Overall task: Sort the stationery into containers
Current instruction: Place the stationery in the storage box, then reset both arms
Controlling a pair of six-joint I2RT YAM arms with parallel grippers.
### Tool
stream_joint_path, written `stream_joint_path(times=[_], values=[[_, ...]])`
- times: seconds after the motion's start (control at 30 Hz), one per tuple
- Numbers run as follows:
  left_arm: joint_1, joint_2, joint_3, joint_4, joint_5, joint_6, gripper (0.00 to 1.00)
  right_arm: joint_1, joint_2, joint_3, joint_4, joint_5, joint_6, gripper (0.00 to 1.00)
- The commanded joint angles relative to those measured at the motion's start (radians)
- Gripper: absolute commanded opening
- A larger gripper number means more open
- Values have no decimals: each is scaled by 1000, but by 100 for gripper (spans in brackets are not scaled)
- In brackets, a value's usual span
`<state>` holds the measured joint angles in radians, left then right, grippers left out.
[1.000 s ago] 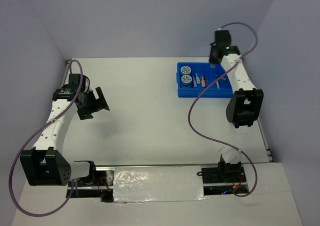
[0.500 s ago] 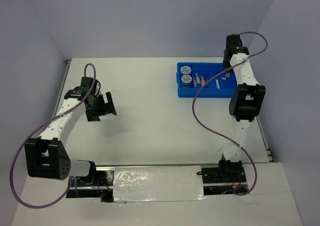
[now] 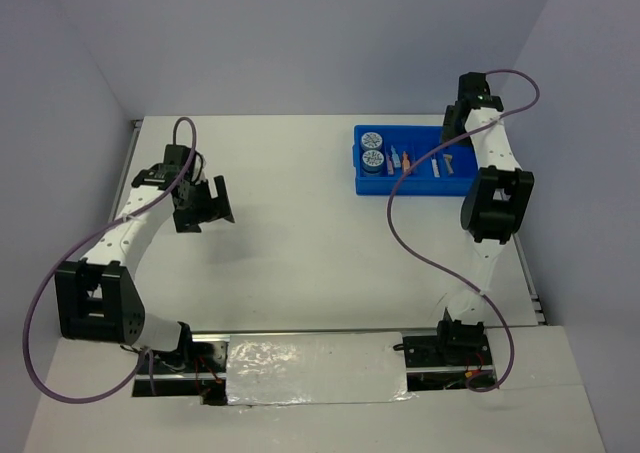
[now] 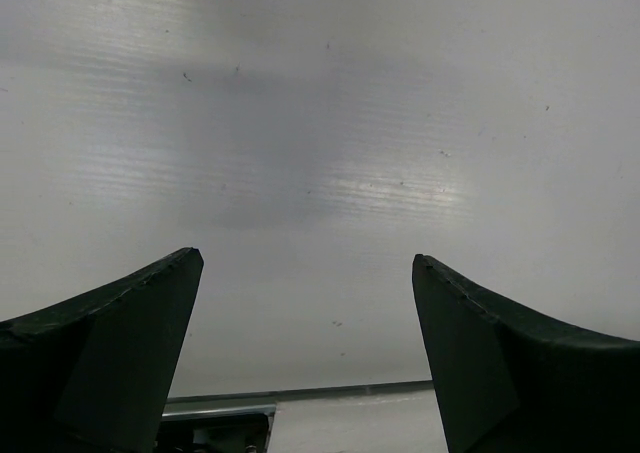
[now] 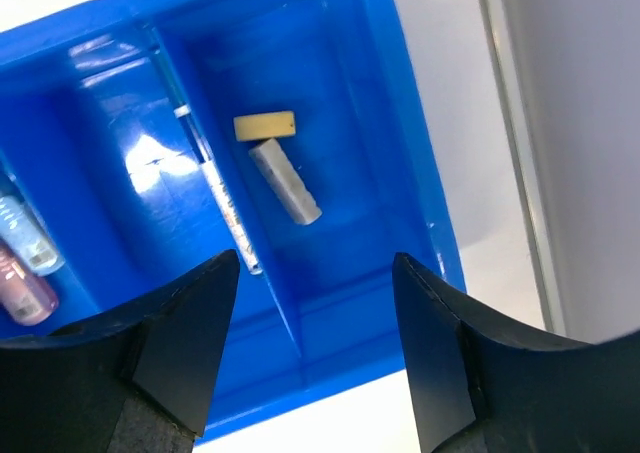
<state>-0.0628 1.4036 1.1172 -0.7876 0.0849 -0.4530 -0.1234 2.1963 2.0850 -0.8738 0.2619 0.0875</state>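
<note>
The blue divided tray (image 3: 410, 189) sits at the back right with the stationery in it. Two round patterned rolls (image 3: 372, 149) fill its left end, and short orange and pink bars (image 3: 405, 161) lie in the middle slots. My right gripper (image 3: 452, 125) hovers open over the tray's right end (image 5: 412, 158), holding nothing (image 5: 316, 260). Below it lie a beige block (image 5: 264, 125), a pale grey bar (image 5: 285, 181) and the marker (image 5: 215, 188) along a divider. Light-blue (image 5: 25, 235) and pink (image 5: 22, 295) bars show at the left. My left gripper (image 3: 205, 203) (image 4: 306, 257) is open over bare table.
White table (image 3: 300, 223) with a raised metal rail (image 3: 530, 273) along its right side and grey walls behind. A purple cable (image 3: 400, 223) loops from the right arm over the table near the tray. The arm bases and taped mount (image 3: 310, 358) line the near edge.
The right gripper's jaws have spread apart and the right arm has swung back over the tray's right end. The left arm has folded in, its gripper shifting slightly right.
</note>
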Motion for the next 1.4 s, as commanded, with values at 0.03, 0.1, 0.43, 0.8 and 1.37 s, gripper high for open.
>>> stream_joint_path(times=[0.03, 0.1, 0.43, 0.8, 1.37], values=[[-5, 35, 120, -25, -56, 33, 99, -2, -125, 8, -57, -77, 26, 72], [-5, 44, 197, -57, -80, 36, 99, 16, -255, -101, -38, -162, 43, 73], [-9, 40, 437, -114, -246, 45, 99, 57, -1051, -604, 70, -331, 103, 100], [-89, -279, 211, -55, -330, 22, 99, 232, -1434, -661, -132, -107, 121, 100], [-97, -431, 113, -75, -424, -41, 99, 234, -1666, -806, -231, -139, 129, 100]])
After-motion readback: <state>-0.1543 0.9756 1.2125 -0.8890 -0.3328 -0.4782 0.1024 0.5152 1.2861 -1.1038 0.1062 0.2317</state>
